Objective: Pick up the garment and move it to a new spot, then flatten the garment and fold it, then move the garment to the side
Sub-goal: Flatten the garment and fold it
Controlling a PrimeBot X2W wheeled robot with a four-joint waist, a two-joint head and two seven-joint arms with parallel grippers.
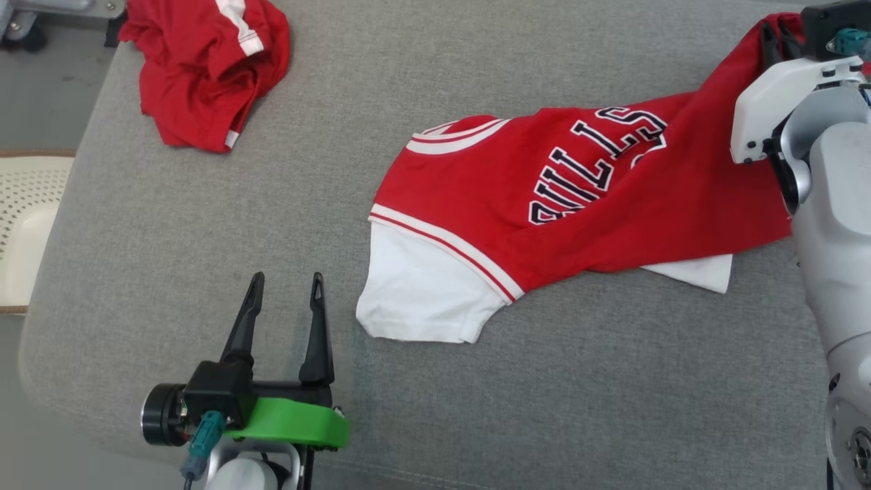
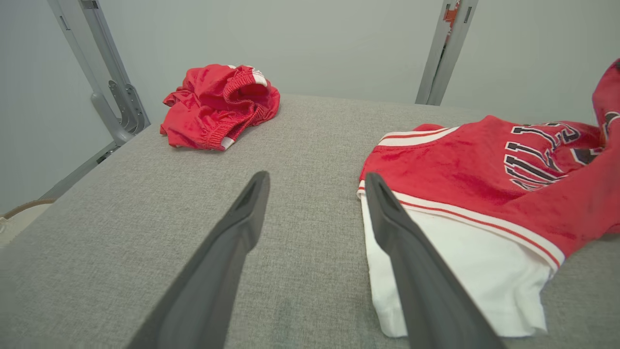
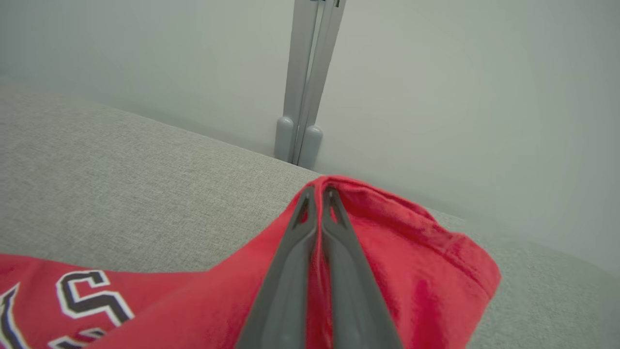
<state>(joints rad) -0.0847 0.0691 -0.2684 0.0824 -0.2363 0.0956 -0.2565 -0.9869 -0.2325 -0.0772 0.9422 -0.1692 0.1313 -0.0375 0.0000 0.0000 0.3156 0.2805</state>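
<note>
One jersey (image 1: pixel 517 197) overhead, right gripper (image 3: pixel 319 193) pinching it — wrist close-up

Soft even light, blurred wrist-view edges

A wide grey fabric surface (image 1: pixel 170 238) with rounded corners stands before a plain pale wall (image 2: pixel 315 43). Grey metal posts (image 2: pixel 443 53) rise behind it. A cream perforated object (image 1: pixel 27 204) sits beside its left edge.

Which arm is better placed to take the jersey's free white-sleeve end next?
Left. The left gripper, open, sits beside the white sleeve; the right gripper is shut on the far edge of the jersey.
</note>
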